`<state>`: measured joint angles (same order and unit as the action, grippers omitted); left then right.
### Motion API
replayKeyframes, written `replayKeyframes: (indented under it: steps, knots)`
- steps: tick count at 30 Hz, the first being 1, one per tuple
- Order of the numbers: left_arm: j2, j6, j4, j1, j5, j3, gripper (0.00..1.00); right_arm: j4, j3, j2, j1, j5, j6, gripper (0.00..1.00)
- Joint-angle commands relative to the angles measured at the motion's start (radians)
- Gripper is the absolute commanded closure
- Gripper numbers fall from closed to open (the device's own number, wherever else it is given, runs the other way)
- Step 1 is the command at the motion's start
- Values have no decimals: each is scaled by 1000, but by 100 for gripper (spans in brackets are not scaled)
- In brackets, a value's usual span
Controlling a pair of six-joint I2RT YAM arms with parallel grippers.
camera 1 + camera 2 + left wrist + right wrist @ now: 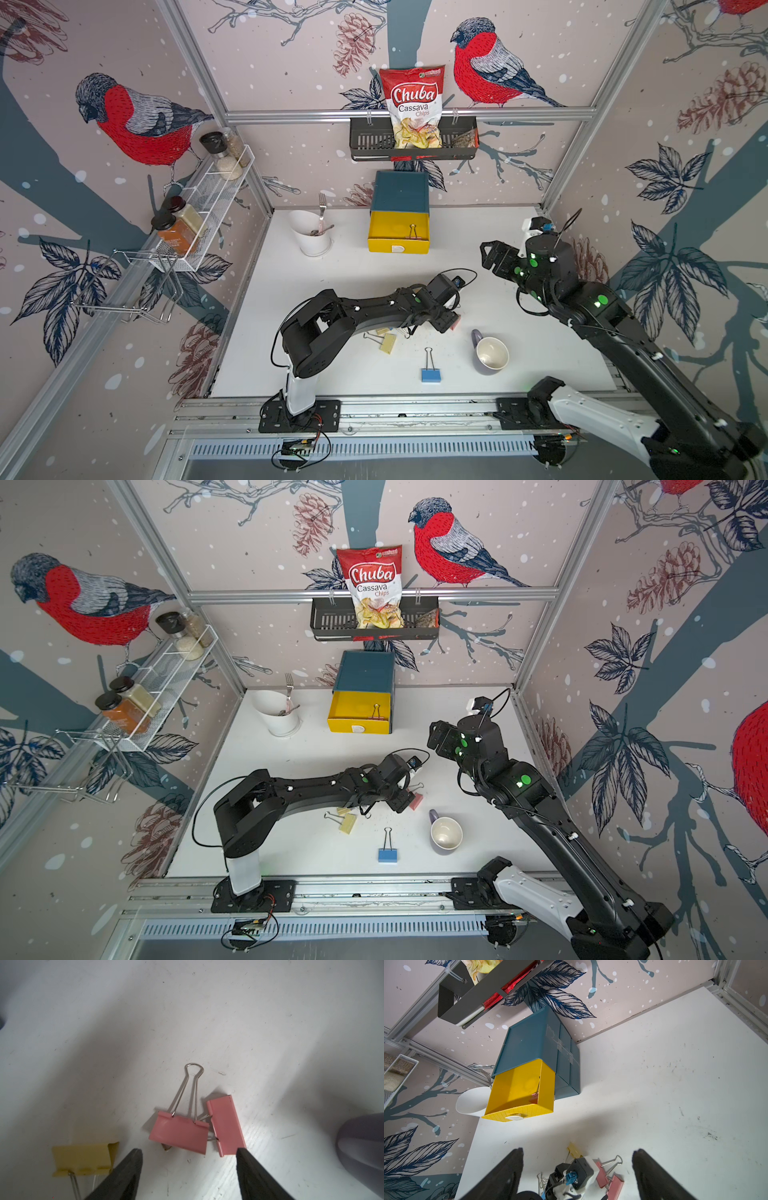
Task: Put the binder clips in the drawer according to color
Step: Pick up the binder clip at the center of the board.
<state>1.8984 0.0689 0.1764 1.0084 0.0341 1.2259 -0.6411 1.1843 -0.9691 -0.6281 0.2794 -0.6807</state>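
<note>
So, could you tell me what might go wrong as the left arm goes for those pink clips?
The pink clip touches the other pink clip, wire handle against body, and the open left fingers hover over both, so closing might catch two or flick one away. The mug stands close by and might get knocked. A yellow clip lies beside one finger and could be dragged along.
</note>
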Motion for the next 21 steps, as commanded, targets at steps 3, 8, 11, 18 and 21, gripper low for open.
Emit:
replayKeyframes:
  steps: [3, 8, 11, 18, 21]
  knots:
    - [30, -41, 32, -9, -71, 21, 26, 7, 0, -2, 0, -8, -5, 13]
    - [60, -54, 49, -20, -42, 44, 26, 9, 0, -2, -1, -10, -5, 13]
    - [67, -56, 46, -28, -39, 50, 26, 11, -4, -2, -1, -14, -5, 13]
    - [92, -65, 46, -34, -52, 63, 30, 20, -16, -7, -1, -25, -8, 13]
    - [100, -67, 44, -40, -57, 66, 33, 21, -16, -6, -1, -20, -8, 13]
